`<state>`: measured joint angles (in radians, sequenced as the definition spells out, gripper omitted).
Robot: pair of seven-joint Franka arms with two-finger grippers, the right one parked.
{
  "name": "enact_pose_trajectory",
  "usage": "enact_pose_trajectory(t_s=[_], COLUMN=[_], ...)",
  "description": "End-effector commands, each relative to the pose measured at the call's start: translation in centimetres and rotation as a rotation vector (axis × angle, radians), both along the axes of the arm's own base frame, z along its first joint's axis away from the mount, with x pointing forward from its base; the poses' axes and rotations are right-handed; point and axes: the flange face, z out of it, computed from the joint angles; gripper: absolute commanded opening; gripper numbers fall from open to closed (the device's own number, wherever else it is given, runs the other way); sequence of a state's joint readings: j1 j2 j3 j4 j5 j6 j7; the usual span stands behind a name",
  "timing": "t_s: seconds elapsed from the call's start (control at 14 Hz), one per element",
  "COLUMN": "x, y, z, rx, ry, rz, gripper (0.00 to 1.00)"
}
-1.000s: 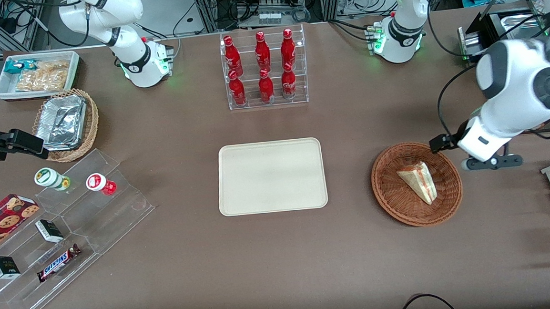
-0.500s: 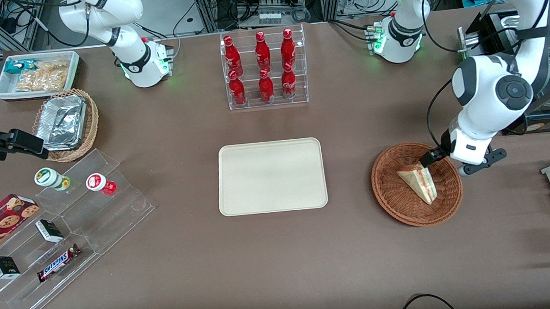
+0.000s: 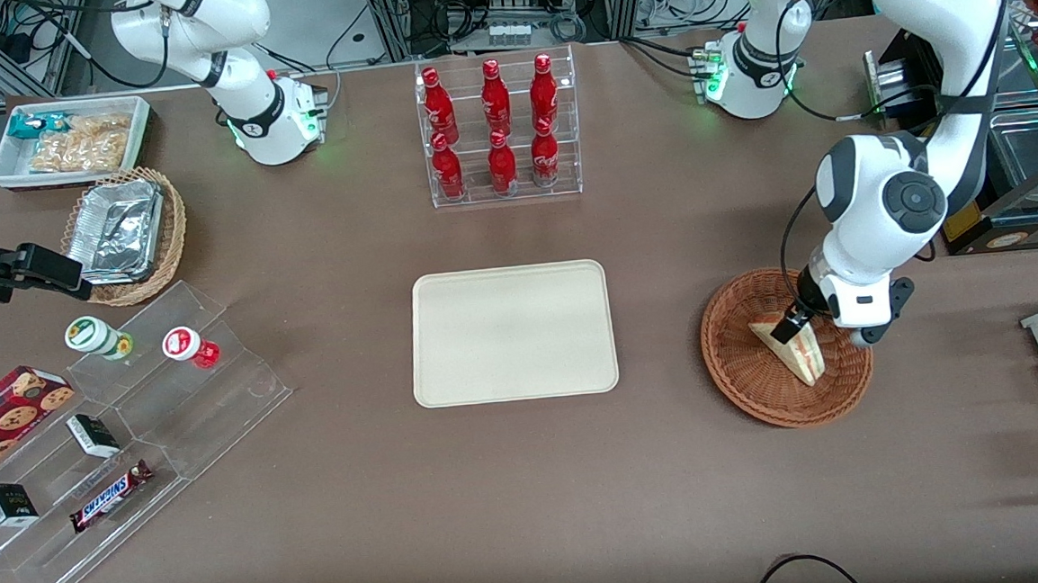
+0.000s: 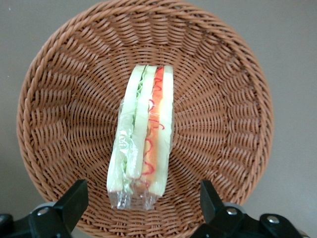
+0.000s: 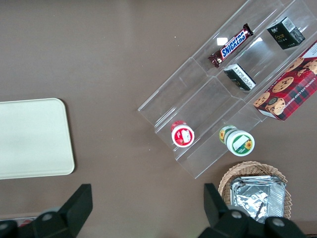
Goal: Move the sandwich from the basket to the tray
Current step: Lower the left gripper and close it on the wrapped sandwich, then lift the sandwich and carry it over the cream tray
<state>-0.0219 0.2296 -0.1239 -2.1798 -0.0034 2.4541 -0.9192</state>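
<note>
The gripper (image 3: 796, 324) has been brought in over the basket (image 3: 740, 373); half a second ago it was at the basket's rim toward the working arm's end of the bench (image 3: 676, 498), and a second ago it was outside the basket altogether. It is now placed directly above the sandwich (image 3: 793, 347), over the wider end of the wedge that lies farther from the front camera.

Jaws are seen spread wide in the wrist view: one fingertip (image 4: 74, 198) is set on each side of the sandwich (image 4: 143, 144), clear of it, with no contact visible. The gripper (image 4: 141, 201) is centred on the wrapped wedge, with the basket (image 4: 49, 99) weave visible all round it.

The sandwich has not been shifted across the three front frames: it is lying in the basket's middle, in clear wrap, with red and green filling showing at the cut edge.

The tray (image 3: 512, 332) is unchanged, lying flat on the bench well apart from the basket, toward the parked arm's end. The acrylic rack of red bottles (image 3: 498, 130) is also unmoved, farther from the front camera than the tray.
</note>
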Motion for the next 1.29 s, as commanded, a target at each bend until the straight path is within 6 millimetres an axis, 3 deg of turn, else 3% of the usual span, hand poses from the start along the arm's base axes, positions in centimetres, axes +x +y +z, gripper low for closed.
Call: enact_pose_trajectory(t_s=[0.0,0.14,0.29,0.43,0.5,0.71,0.93,1.07,1.21], x=[0.8,1.1,1.1,1.1,1.2,1.3,2.1,2.7,2.5], y=[0.1,0.1,0.1,0.2,0.3,0.2,-0.8,-4.8,-8.6], z=[-2.0,-2.8,-2.8,-2.8,-2.5,-0.9,3.7,7.1,8.5], rx=[0.005,0.005,0.007,0.008,0.008,0.009,0.025,0.046,0.053], ry=[0.013,0.024,0.025,0.025,0.022,0.001,0.045,0.115,0.146], rz=[0.016,0.012,0.004,-0.004,-0.004,-0.017,-0.04,-0.133,-0.299], gripper=[1.0,0.97,0.49,0.19,0.14,0.14,0.14,0.14,0.15])
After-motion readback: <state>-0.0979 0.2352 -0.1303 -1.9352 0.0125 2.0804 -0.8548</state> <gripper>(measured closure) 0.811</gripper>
